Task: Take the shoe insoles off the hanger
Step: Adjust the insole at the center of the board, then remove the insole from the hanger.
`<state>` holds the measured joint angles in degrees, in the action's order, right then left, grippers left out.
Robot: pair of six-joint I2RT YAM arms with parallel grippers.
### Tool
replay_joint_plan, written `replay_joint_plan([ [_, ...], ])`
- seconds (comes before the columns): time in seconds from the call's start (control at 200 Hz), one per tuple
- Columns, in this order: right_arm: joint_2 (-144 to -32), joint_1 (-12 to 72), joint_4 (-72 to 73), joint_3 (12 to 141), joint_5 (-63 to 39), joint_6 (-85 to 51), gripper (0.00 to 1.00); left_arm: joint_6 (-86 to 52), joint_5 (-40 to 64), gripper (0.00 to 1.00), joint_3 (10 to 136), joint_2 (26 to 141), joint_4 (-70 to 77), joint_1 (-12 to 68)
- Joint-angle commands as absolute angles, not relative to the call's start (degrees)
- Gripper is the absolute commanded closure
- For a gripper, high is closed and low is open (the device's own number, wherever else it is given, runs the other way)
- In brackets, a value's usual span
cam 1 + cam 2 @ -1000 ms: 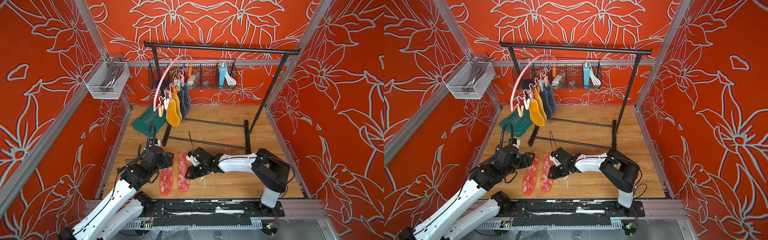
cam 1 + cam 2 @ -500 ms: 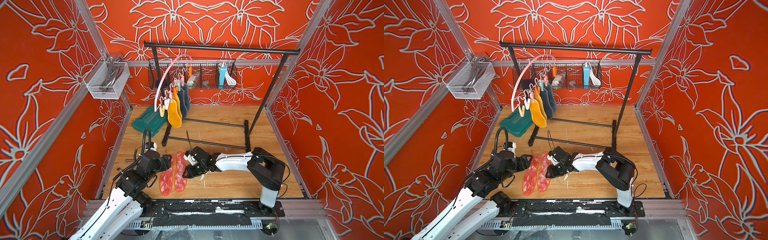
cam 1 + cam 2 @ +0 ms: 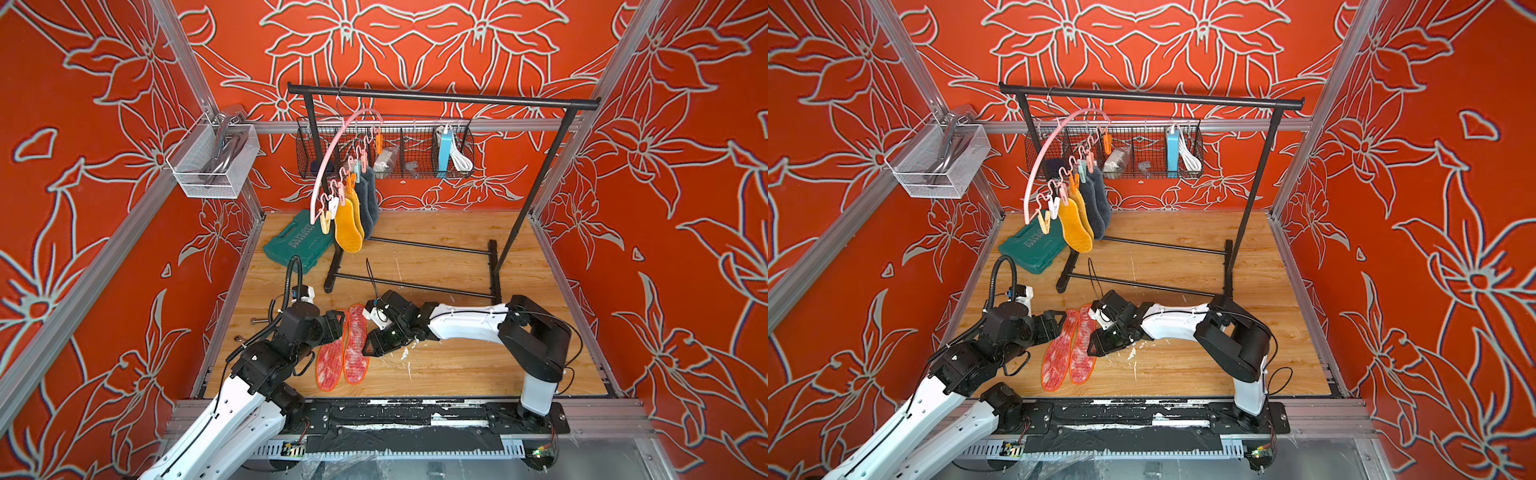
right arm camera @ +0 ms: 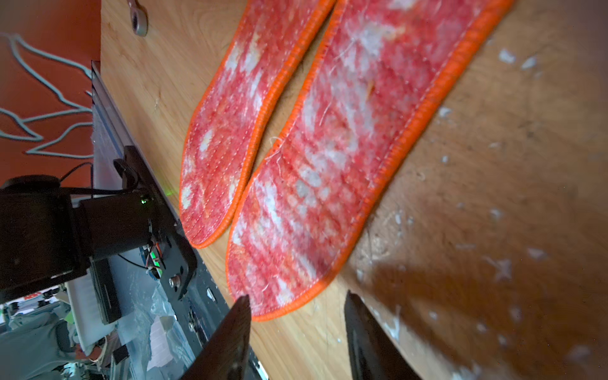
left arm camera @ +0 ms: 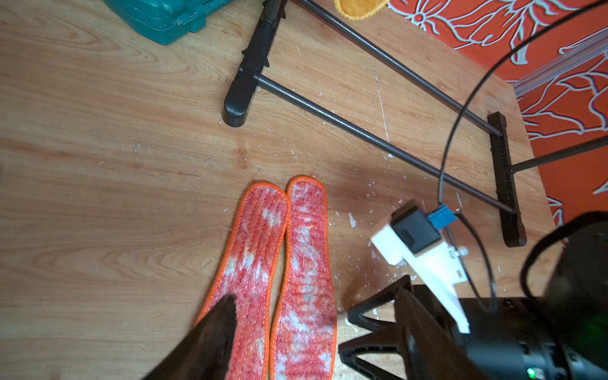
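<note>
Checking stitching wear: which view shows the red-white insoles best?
The right wrist view: the red-white insoles fill it, stitching clear. The left wrist view shows them smaller, cropped; both top views show them tiny.

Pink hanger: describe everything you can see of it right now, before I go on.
The pink arched plastic hanger hangs from the black rack's top bar, angled with one end toward the robot. Small multicoloured pegs dangle in a row beneath the arch. Two mustard yellow insoles and two dark grey insoles hang clipped side by side; the nearest pegs are empty.
</note>
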<state>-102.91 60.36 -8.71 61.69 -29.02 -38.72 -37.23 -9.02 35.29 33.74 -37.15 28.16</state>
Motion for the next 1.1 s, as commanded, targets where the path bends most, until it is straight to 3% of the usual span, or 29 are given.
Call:
replay_joint_plan([
  [0.0, -95.5, 60.6, -12.2, 60.7, -24.3, -33.9, 0.45, -36.7, -7.7, 0.30, 34.0, 32.8, -34.1, 27.9],
  [0.18, -85.7, 60.6, -10.5, 57.0, -16.6, -29.5, 0.37, -36.7, -7.1, 0.29, 34.1, 32.5, -34.5, 27.6],
  [0.3, -79.8, 60.6, -2.1, 52.3, -10.5, -23.2, 0.34, -37.3, -5.4, 0.25, 34.6, 33.4, -34.5, 26.7],
  [0.49, -73.4, 60.6, 20.9, 43.4, -2.2, -7.7, 0.30, -37.2, 0.1, 0.05, 36.7, 34.6, -35.5, 21.8],
  [0.676, -76.3, 60.1, 30.4, 45.7, 1.1, 5.8, 0.25, -39.1, 18.3, 0.02, 36.4, 35.9, -31.9, 9.5],
  [0.811, -80.8, 58.7, 40.5, 47.5, 0.6, 11.9, 0.23, -37.9, 22.8, 0.02, 37.1, 38.3, -32.4, 4.3],
  [1.096, -92.2, 53.6, 52.2, 55.7, -11.2, 16.5, 0.22, -38.7, 32.1, 0.02, 35.5, 39.5, -30.7, -4.2],
])
